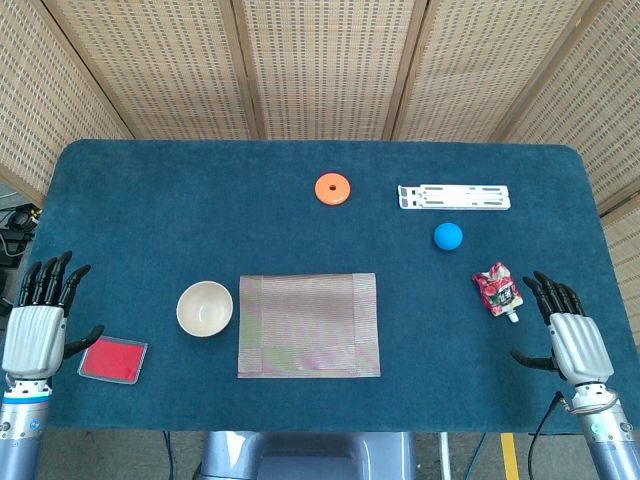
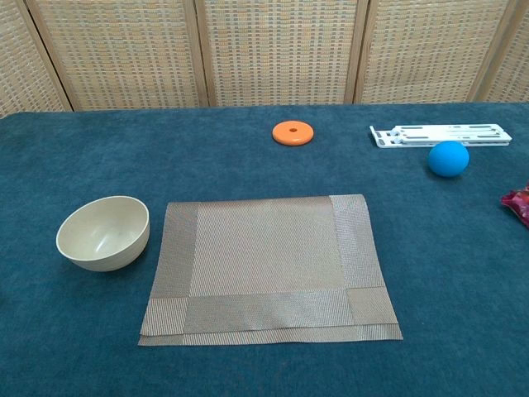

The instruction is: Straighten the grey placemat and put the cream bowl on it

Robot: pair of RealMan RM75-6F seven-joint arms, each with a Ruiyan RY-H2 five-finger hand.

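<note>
The grey placemat [image 1: 308, 325] [image 2: 269, 266] lies flat in the front middle of the blue table, its edges roughly square to the table's front edge. The cream bowl [image 1: 205, 308] [image 2: 103, 232] stands upright and empty on the cloth just left of the mat, apart from it. My left hand [image 1: 38, 322] hovers at the front left corner, fingers spread, holding nothing. Over at the front right my right hand [image 1: 572, 335] is likewise spread and empty. Neither hand appears in the chest view.
A red flat square [image 1: 113, 360] lies beside the left hand. A red snack pouch [image 1: 497, 290] [image 2: 518, 203] lies near the right hand. Further back are a blue ball [image 1: 448, 236] [image 2: 448, 158], an orange ring [image 1: 333, 188] [image 2: 293, 132] and a white bracket [image 1: 454, 197] [image 2: 440, 135].
</note>
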